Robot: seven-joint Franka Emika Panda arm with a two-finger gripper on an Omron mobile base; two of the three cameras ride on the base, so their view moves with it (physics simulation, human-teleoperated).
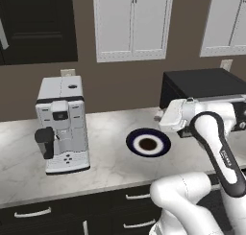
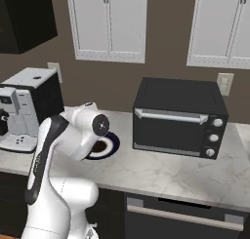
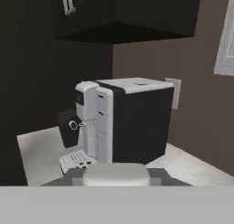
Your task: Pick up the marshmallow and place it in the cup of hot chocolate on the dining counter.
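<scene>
Currently the robot faces the marbled kitchen worktop (image 1: pixel 110 157), not the dining counter. Going from the left, a white coffee machine (image 1: pixel 62 123) stands on the worktop; the hand view looks along the worktop at that same machine (image 3: pixel 121 120) from its side. Next comes a round dark-blue-rimmed plate (image 1: pixel 148 142) with a brown centre, lying flat in the middle of the worktop. Further right stands a black toaster oven (image 2: pixel 179 117), close to the wall, with its door shut.

The arm is folded up above the worktop, its hand held near the plate, between the coffee machine and the oven. The gripper itself is not clear in these pictures; judging by its reading, the jaws are closed as far as they go, and whether anything sits between them I cannot tell. The marshmallow and the cup of hot chocolate cannot be made out anywhere.

The main risk from here is mistaking things. The plate with its brown centre could be taken for the cup of hot chocolate, which would put the marshmallow in the wrong place. Since the dining counter lies elsewhere, the base probably has to drive, and the folded arm could brush the coffee machine or the oven while it turns.
</scene>
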